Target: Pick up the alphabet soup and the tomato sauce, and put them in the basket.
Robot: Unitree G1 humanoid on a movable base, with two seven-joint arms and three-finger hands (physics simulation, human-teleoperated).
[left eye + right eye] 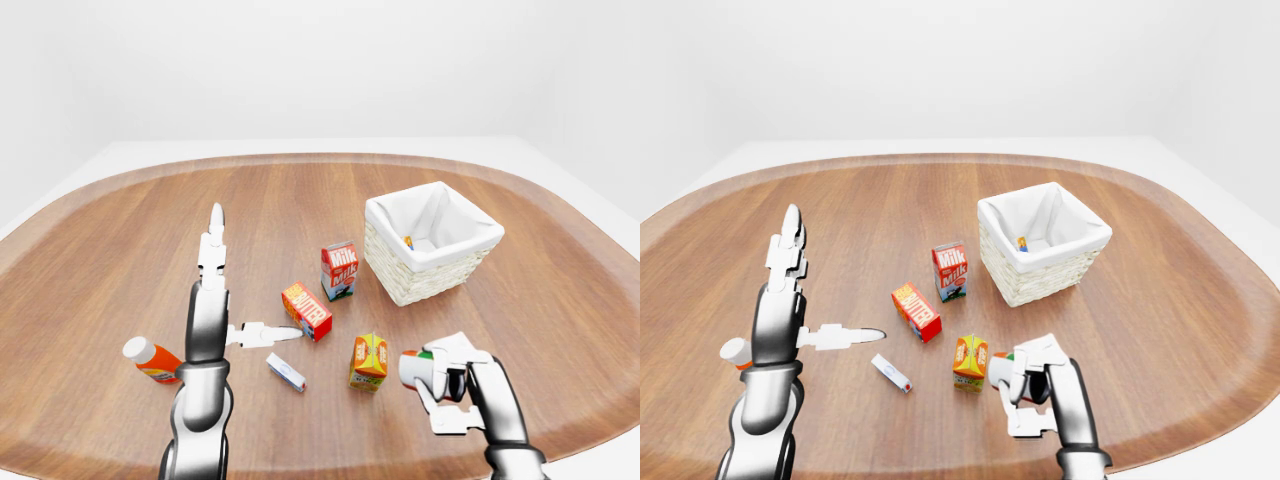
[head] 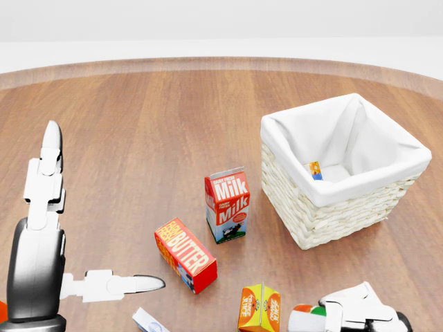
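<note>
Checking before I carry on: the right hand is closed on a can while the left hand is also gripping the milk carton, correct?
Not quite. The right hand is closed on the can, but the left hand grips nothing: the left-eye view shows its fingers spread open above the table, well apart from the milk carton, which stands upright beside the basket.

A can [image 1: 412, 367] with a white end and a red-and-green label lay on its side in the right hand [image 1: 452, 383], fingers closed round it, near the left-eye view's bottom (which of the two cans could not be read). The wicker basket [image 1: 390, 275], white-lined, stood upright toward the upper right, a small orange-and-blue item [image 2: 315, 170] inside against its lining.
</note>
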